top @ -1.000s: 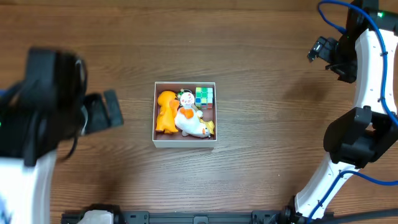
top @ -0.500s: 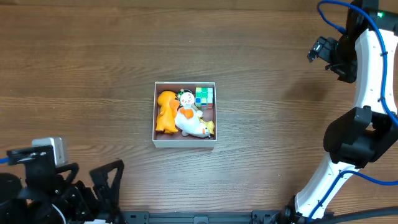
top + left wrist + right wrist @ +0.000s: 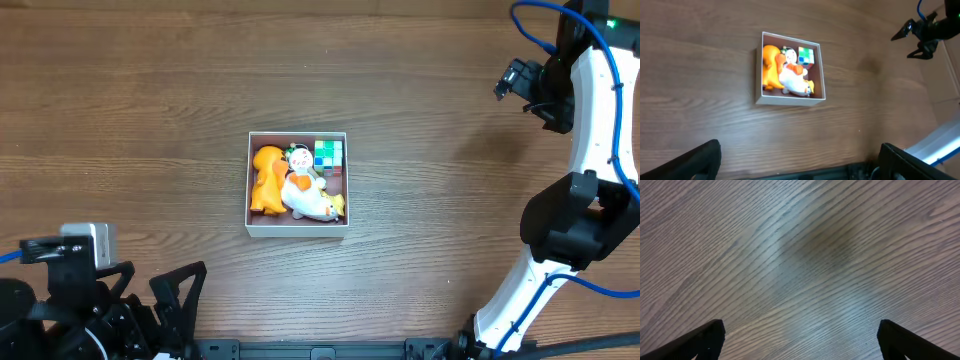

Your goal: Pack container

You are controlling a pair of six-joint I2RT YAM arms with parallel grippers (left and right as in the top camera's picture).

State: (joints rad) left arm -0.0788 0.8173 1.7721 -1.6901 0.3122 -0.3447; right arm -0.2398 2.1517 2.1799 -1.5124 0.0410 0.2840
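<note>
The container (image 3: 297, 230), a shallow square white box, sits mid-table and also shows in the left wrist view (image 3: 790, 100). It holds an orange toy (image 3: 265, 178), a white duck-like toy (image 3: 308, 200) and a colourful cube (image 3: 328, 153). My left gripper (image 3: 178, 296) is open and empty at the near left edge, well away from the box; its wrist view shows the box. My right gripper (image 3: 517, 80) is open and empty at the far right, high over bare table (image 3: 799, 340).
The wooden table (image 3: 450, 180) surrounds the box. The right arm's white links (image 3: 590, 150) stand along the right edge. A dark rail (image 3: 320, 350) runs along the near edge.
My left arm has drawn back from the box's left side to the near left corner. The right arm and the box's contents have not moved.
</note>
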